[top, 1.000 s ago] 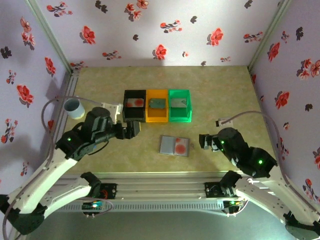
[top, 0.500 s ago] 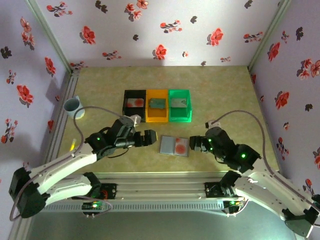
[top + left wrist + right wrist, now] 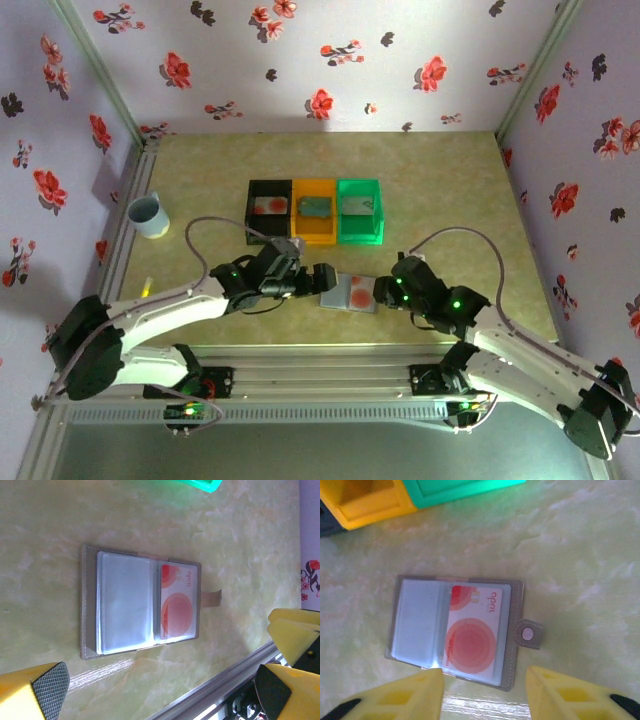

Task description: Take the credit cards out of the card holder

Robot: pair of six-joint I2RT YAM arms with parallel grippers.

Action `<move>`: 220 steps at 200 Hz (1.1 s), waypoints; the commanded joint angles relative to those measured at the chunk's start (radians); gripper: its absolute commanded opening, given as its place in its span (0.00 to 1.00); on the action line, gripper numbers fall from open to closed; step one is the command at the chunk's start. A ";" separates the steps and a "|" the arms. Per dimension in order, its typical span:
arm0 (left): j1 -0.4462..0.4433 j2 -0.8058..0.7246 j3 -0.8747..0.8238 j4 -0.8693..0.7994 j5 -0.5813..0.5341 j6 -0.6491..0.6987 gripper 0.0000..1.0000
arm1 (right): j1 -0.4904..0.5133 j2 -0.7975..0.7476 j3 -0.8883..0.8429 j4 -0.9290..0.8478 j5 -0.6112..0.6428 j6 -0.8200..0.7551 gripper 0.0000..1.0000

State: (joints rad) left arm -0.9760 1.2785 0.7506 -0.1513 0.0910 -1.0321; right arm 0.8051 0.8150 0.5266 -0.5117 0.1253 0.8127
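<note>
Blue-grey card holder (image 3: 417, 624) lies open, holding a red-marked credit card (image 3: 472, 640).

The card holder (image 3: 417, 625) looks matt grey leatherette with glossy clear plastic sleeves; the table (image 3: 580, 555) is smooth and glossy.

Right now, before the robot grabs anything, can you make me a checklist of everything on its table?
Surface: beige marbled table.
Job's things: card holder lying open, red-circled card in one pocket; white card in black bin, grey-green card in orange bin, silvery card in green bin.
Clutter: cup at left edge.
Grippers: left gripper open, right gripper half open and closing, both beside the holder, holding nothing.
Cables: left arm's cable and right arm's cable loop freely.
Surroundings: floral walls.
</note>
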 commanded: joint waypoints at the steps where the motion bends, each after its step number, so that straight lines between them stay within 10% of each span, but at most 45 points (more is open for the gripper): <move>1: -0.017 0.042 0.014 0.064 -0.002 -0.038 0.95 | 0.005 0.027 -0.025 0.069 -0.012 0.054 0.37; 220: -0.069 0.368 0.170 0.164 0.067 -0.071 0.80 | -0.004 0.164 -0.140 0.259 -0.033 0.101 0.19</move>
State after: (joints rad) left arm -1.0382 1.6245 0.8856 -0.0078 0.1440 -1.0946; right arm 0.8051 0.9623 0.4065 -0.2890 0.0967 0.9016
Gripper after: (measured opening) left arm 0.806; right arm 0.201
